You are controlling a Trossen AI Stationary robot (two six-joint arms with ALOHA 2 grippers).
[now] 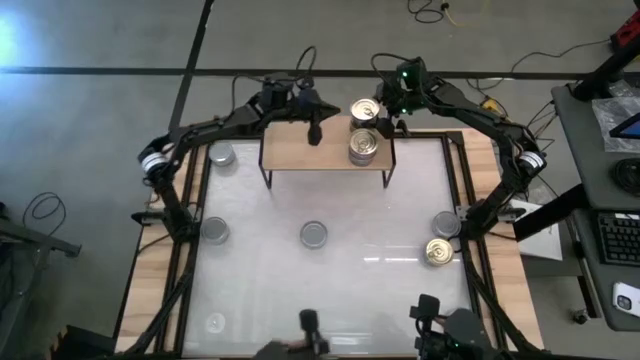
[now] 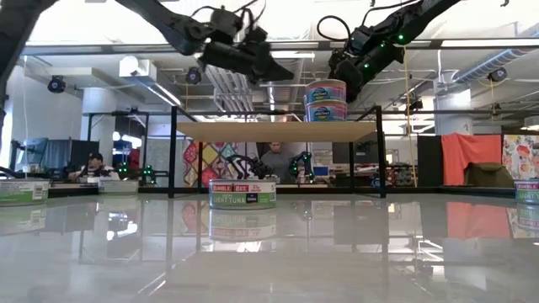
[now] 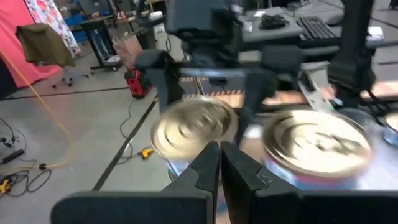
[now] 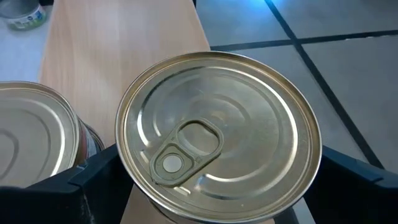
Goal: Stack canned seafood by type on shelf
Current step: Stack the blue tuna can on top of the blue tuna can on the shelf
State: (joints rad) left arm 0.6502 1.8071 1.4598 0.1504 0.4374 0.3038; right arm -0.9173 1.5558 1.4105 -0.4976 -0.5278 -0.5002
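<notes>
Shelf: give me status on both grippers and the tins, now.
Right gripper open around a gold-top tin on the shelf, beside another tin. Left gripper shut, empty, over the shelf. Five tins on the table; nothing in the way.

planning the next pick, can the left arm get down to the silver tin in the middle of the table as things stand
Probably yes: the silver tin sits alone on open tabletop in front of the shelf, and the left hand, shut, holds nothing.

Gold tins (image 1: 364,146) on shelf (image 1: 300,155)
</notes>
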